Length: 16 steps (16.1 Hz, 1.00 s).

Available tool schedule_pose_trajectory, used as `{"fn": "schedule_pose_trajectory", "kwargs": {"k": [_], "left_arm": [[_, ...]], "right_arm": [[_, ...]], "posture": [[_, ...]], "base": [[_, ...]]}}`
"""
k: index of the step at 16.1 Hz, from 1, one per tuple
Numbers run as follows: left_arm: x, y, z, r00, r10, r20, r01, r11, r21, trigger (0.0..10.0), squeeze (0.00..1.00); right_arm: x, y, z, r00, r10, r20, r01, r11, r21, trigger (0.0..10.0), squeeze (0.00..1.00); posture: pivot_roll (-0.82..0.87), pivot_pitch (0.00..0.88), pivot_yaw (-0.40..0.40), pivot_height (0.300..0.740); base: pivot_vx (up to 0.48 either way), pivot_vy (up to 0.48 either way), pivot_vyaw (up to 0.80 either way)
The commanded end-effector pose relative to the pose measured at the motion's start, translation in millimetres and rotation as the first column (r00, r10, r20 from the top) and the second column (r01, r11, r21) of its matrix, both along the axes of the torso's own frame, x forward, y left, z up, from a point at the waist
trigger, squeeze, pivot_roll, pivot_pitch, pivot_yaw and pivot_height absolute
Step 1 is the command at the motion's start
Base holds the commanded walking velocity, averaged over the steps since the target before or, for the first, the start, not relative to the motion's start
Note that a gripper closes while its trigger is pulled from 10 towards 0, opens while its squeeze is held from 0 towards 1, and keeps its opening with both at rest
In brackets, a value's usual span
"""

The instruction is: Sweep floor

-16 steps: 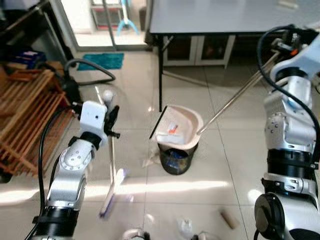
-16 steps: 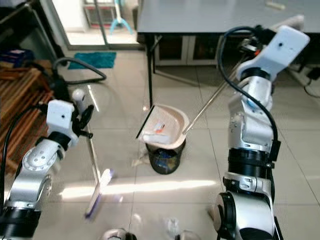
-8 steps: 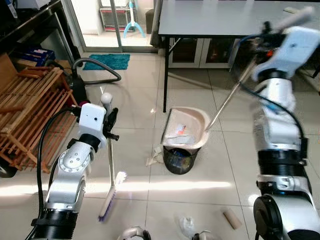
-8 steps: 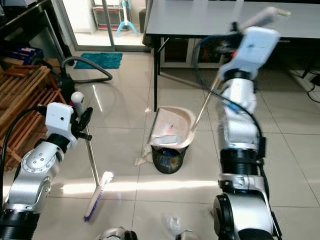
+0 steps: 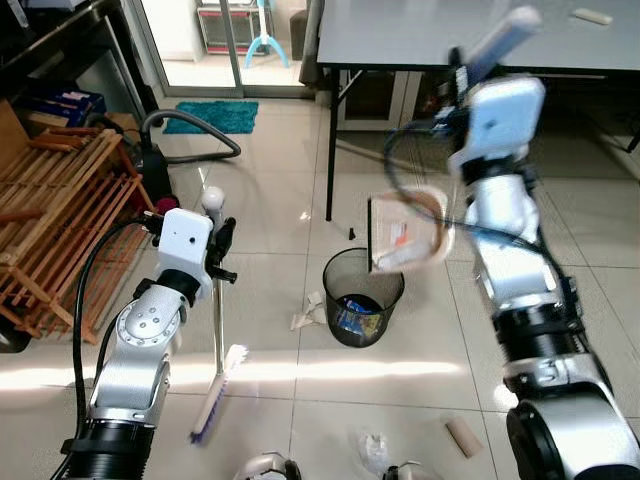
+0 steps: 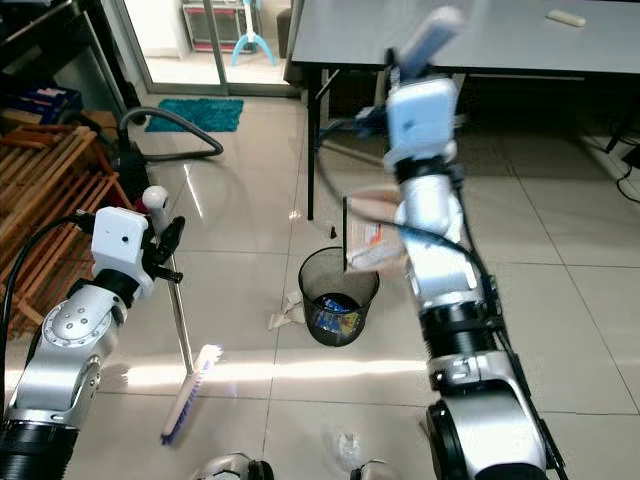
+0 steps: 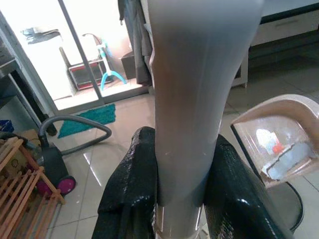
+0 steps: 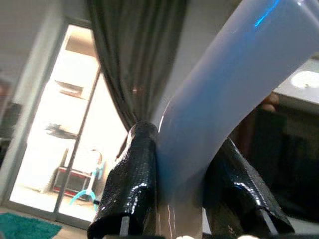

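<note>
Floor: we stand on pale glossy tiles (image 5: 270, 250), with a bright band of sunlight across them near our feet.
Table: a grey table (image 5: 420, 40) on black legs stands ahead, beyond the bin.
Rack: a slatted wooden rack (image 5: 55, 220) leans at our left, with a vacuum cleaner and its hose (image 5: 190, 135) behind it and a teal mat (image 5: 210, 117) by the glass door.
Right arm: our right arm is raised in front of us, blurred. Our right gripper (image 8: 182, 191) has its two black fingers clamped on the pale handle of the dustpan (image 5: 408, 232).
Dustpan: it hangs tipped on edge, its mouth facing our left, above and just to the right of the bin. White scraps and something orange cling inside it.
Left arm: our left gripper (image 7: 182, 196) is closed tight around the grey handle of the broom (image 5: 217, 345), near its top.
Broom: we hold it nearly upright, with the brush head down at the floor at our left, beside the strip of sun.
Bin: the black mesh bin (image 5: 362, 298) stands on the tiles between our arms, with rubbish inside.
Litter: crumpled paper (image 5: 310, 312) lies touching the bin's left side. A cardboard tube (image 5: 462, 437) and a clear crumpled wrapper (image 5: 373, 450) lie nearer our feet.
</note>
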<state>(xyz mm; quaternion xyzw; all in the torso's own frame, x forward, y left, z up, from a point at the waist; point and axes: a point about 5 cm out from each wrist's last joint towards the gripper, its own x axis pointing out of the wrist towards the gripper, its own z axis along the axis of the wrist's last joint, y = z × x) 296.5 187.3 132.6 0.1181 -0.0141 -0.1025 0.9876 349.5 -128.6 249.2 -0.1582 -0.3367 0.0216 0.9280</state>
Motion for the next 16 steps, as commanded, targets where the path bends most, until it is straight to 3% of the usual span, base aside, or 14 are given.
{"fn": "schedule_pose_trajectory", "kwargs": {"k": [1, 5, 7, 14, 16], "left_arm": [[3.0, -3.1, 11.1, 0.999, -0.003, 0.049, 0.003, 1.0, 0.011, 10.0, 0.0], [5.7, -4.6, 13.1, 0.998, -0.001, 0.057, 0.001, 1.0, 0.009, 10.0, 0.0], [6.2, -3.8, 13.2, 0.998, 0.001, 0.058, -0.002, 1.0, 0.01, 10.0, 0.0], [7.3, -6.7, 11.0, 0.998, -0.012, 0.058, 0.011, 1.0, 0.019, 10.0, 0.0], [10.0, -9.0, 13.4, 0.997, -0.022, 0.069, 0.02, 0.999, 0.03, 10.0, 0.0]], "right_arm": [[-6.3, 15.7, 0.5, 0.997, 0.055, 0.062, -0.049, 0.994, -0.097, 10.0, 0.0], [-19.4, 47.2, -17.6, 0.982, 0.18, 0.065, -0.159, 0.958, -0.24, 10.0, 0.0], [-26.9, 58.8, -30.7, 0.972, 0.232, 0.037, -0.217, 0.948, -0.234, 10.0, 0.0], [-35.2, 75.2, -42.7, 0.952, 0.305, 0.028, -0.268, 0.872, -0.41, 10.0, 0.0], [-31.8, 70.4, -39.4, 0.963, 0.264, 0.051, -0.219, 0.882, -0.418, 10.0, 0.0]], "posture": [[0.05, 0.056, 0.041, 0.74], [0.05, 0.055, 0.041, 0.74], [0.04, 0.055, 0.041, 0.74], [0.04, 0.021, 0.038, 0.74], [0.04, 0.026, 0.03, 0.74]], "base": [[0.0, 0.0, 0.0], [0.0, 0.0, 0.0], [0.0, 0.0, 0.0], [0.0, 0.0, 0.0], [0.0, 0.0, 0.0]]}}
